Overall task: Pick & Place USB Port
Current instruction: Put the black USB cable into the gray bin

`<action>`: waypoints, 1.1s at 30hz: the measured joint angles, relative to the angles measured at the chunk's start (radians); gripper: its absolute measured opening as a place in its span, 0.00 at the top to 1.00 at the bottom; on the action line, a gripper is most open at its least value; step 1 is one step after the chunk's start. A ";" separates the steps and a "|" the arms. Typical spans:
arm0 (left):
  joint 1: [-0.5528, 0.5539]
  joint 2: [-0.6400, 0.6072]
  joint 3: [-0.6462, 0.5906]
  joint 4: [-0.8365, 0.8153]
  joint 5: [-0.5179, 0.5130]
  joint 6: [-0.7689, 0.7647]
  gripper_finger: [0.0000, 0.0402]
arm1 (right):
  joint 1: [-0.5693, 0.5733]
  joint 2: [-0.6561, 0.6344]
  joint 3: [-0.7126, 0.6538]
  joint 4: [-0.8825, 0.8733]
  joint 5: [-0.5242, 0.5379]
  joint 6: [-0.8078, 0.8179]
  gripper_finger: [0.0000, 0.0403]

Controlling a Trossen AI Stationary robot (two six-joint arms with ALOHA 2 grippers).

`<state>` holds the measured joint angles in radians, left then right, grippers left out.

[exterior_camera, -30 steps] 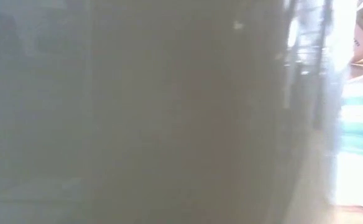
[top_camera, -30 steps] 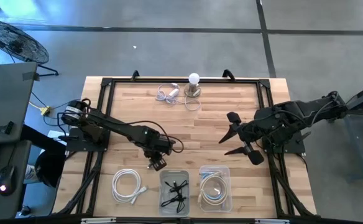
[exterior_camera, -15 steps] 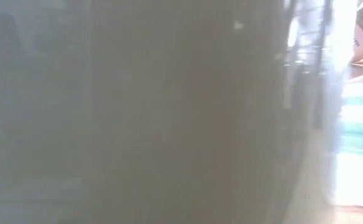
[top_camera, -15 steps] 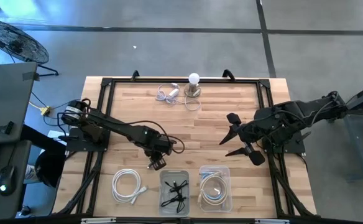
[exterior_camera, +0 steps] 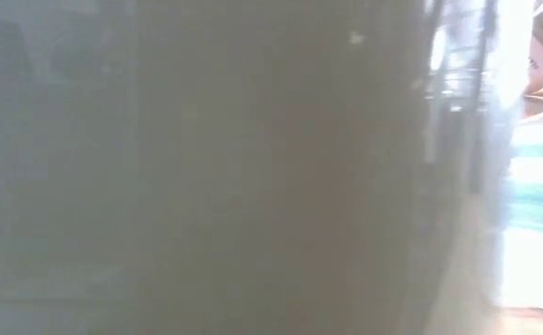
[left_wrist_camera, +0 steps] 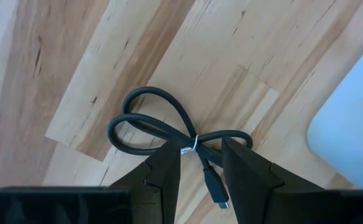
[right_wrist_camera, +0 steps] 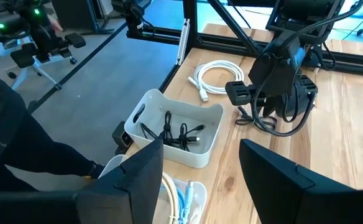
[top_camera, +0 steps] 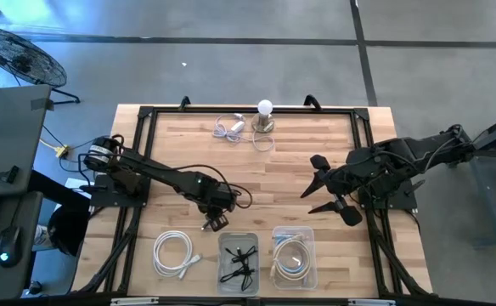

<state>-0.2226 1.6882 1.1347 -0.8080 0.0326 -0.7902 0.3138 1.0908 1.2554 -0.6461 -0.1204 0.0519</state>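
A black USB cable [left_wrist_camera: 147, 118], bundled with a twist tie at its middle, is under my left gripper [left_wrist_camera: 201, 163]. That gripper points down at the table's near middle [top_camera: 217, 222] and is part open above the cable. The right wrist view shows the cable's loops [right_wrist_camera: 280, 127] below the fingertips, down at the wooden table top. A white bin [top_camera: 238, 259] with other black cables stands just near of it. My right gripper [top_camera: 318, 189] waits open, raised at the right side, holding nothing. My left gripper has the cable's tied middle [left_wrist_camera: 195, 147] below its two fingers, which come from above and point down. The looped ends spread out on both sides of the fingers.
A clear bin [top_camera: 293, 257] with white cables sits right of the white bin. A coiled white cable [top_camera: 176, 253] lies left of it. At the far edge are a bulb on a stand [top_camera: 266, 115] and a white cord [top_camera: 228, 127]. Something dark blocks the low view.
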 joint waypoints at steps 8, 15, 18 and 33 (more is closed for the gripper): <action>0.000 0.000 0.000 0.009 -0.013 0.000 0.72 | 0.000 0.000 0.000 0.007 0.001 0.013 0.49; 0.000 0.000 0.000 0.071 -0.099 0.000 0.72 | 0.000 0.000 0.000 0.007 0.009 0.026 0.49; 0.001 0.000 0.000 0.116 -0.111 0.000 0.72 | 0.000 0.000 0.000 0.007 0.019 0.026 0.49; 0.000 0.000 0.000 0.208 -0.200 0.000 0.72 | 0.000 0.000 0.000 0.007 0.066 0.019 0.49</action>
<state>-0.2226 1.6886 1.1343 -0.5999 -0.1677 -0.7899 0.3138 1.0908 1.2552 -0.6392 -0.0544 0.0709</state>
